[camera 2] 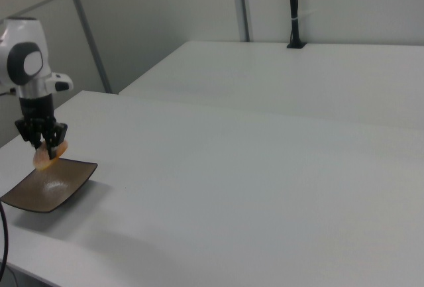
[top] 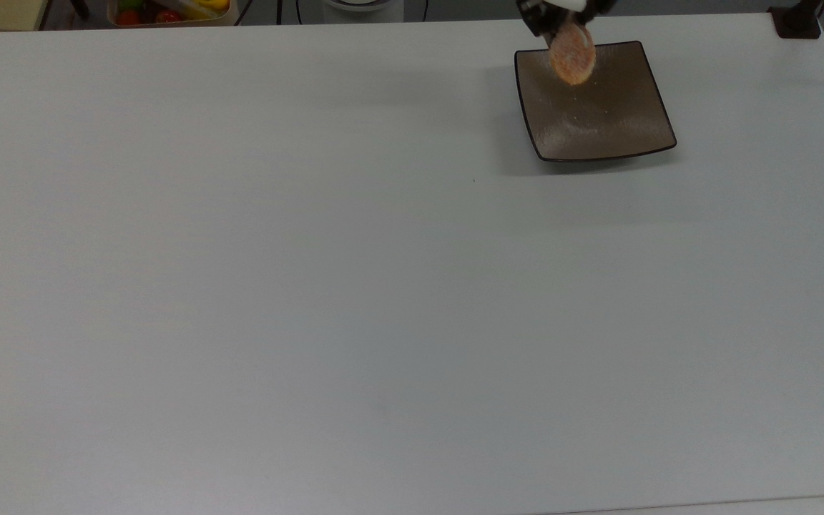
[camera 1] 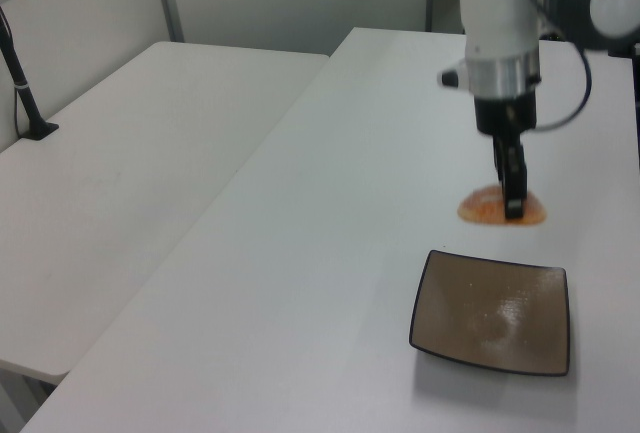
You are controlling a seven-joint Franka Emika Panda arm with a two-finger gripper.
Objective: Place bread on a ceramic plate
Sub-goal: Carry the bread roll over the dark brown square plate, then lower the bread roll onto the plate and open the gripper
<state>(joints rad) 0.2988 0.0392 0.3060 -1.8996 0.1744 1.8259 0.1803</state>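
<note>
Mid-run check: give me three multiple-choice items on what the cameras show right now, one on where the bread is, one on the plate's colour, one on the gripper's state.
1. Where is the bread?
A. lying on the table far from the plate
B. held in the air above the ceramic plate
C. resting flat on the plate

2. What colour is the plate?
A. brown with a dark rim
B. white
C. blue

3. What is the gripper doing?
A. open with nothing in it
B. shut on the bread
C. pressing on the table

Key: 1 B, the left view shows the bread hanging off the surface above the plate's far edge; 2 A, the glossy brown dish shows in all views; 3 B, the fingers clamp the roll.
</note>
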